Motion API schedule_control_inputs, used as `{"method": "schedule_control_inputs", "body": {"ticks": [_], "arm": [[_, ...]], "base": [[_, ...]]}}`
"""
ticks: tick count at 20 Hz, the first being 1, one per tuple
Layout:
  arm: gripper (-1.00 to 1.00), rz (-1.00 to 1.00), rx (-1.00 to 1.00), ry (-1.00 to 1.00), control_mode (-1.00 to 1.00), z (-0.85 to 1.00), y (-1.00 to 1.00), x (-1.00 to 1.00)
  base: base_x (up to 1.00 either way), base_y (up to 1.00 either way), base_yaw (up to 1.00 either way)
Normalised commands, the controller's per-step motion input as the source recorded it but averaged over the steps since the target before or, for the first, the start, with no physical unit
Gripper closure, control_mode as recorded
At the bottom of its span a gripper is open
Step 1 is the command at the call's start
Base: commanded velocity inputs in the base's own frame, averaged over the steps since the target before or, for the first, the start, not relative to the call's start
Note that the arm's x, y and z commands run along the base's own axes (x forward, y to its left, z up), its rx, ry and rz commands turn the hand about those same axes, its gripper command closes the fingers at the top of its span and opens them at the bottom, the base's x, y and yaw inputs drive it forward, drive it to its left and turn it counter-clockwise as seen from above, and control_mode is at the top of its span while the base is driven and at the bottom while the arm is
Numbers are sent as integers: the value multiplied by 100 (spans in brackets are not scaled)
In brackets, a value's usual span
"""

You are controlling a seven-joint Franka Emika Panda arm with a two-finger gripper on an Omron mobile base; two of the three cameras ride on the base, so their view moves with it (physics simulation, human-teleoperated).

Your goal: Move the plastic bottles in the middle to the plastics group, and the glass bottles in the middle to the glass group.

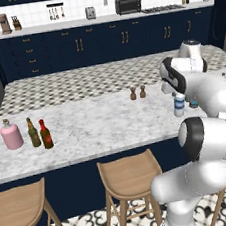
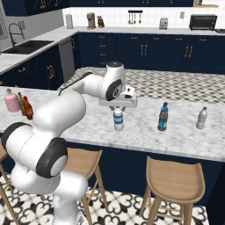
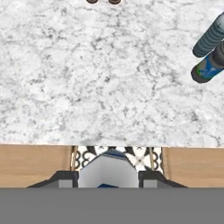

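White arm occupies the right of the frame. At centre right, a clear water bottle with blue cap stands on the marble counter, partly behind the arm. At left, grouped closely: pink flask, olive-green bottle, red-brown bottle. Two small brown shakers stand mid-counter. Wooden stools line the lower frame.

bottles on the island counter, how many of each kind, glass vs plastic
glass: 3, pink flask, olive-green bottle, red-brown bottle
plastic: 4, white-blue label bottle, blue bottle, dark bottle with blue-green label, clear grey bottle
total: 7
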Motion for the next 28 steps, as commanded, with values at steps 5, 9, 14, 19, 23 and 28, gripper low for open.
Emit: {"method": "schedule_control_inputs", "body": {"ticks": [5,9,14,19,23,28], "arm": [[100,-8,-6,0,-100,9,-91,0],[100,-7,-4,0,-100,7,-99,0],[100,-3,-1,0,-100,1,-88,0],[100,0,0,-5,-100,-1,-49,0],[100,0,1,-20,-100,0,-46,0],[100,0,1,-18,-100,-4,-33,0]], "base": [[0,0,0],[0,0,0],[0,0,0],[0,0,0],[0,0,0],[0,0,0]]}}
